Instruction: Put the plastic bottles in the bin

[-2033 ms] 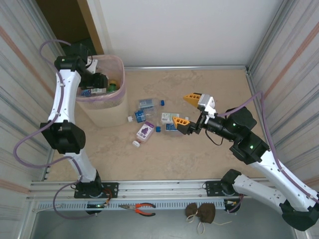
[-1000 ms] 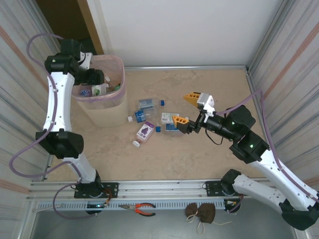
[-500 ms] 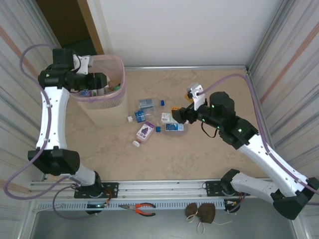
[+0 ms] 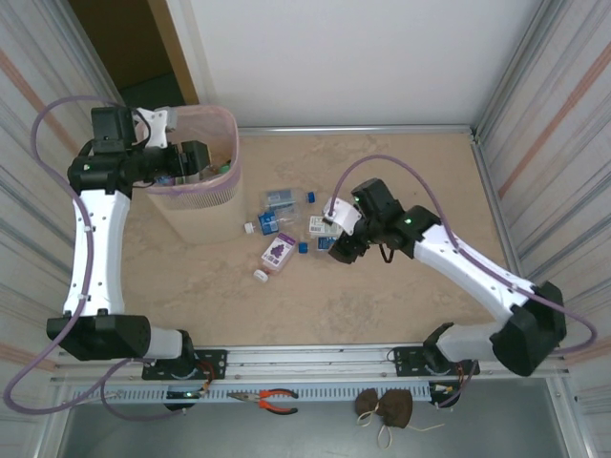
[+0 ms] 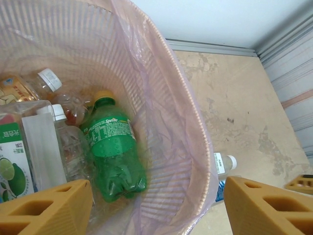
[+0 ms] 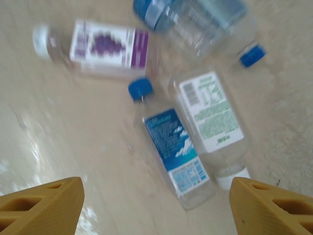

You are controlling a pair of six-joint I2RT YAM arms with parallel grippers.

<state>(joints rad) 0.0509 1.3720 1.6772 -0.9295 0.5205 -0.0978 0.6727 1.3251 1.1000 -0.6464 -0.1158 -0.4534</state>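
Observation:
The beige bin (image 4: 227, 181) with its pink liner (image 5: 193, 132) stands at the far left. My left gripper (image 4: 196, 158) hovers open over its mouth, nothing between the fingers (image 5: 266, 205). Inside lie a green Sprite bottle (image 5: 115, 152) and clear bottles (image 5: 66, 132). Several plastic bottles lie on the floor mid-table: a purple-labelled one (image 4: 278, 251) (image 6: 105, 49), a blue-labelled one (image 4: 334, 242) (image 6: 173, 152), and a white-and-green-labelled one (image 6: 210, 112). My right gripper (image 4: 346, 246) (image 6: 156, 205) hangs open well above the blue-labelled bottle, pointing down.
Another clear bottle (image 5: 222, 164) lies on the floor against the bin's right side. A blue-tinted bottle (image 4: 279, 198) lies further back. Corrugated walls close in both sides. Bare floor stretches right of and in front of the bottle cluster.
My right arm swung left and came down over the bottle cluster, its jaws narrowing a little. My left arm drew back slightly over the bin, still open.

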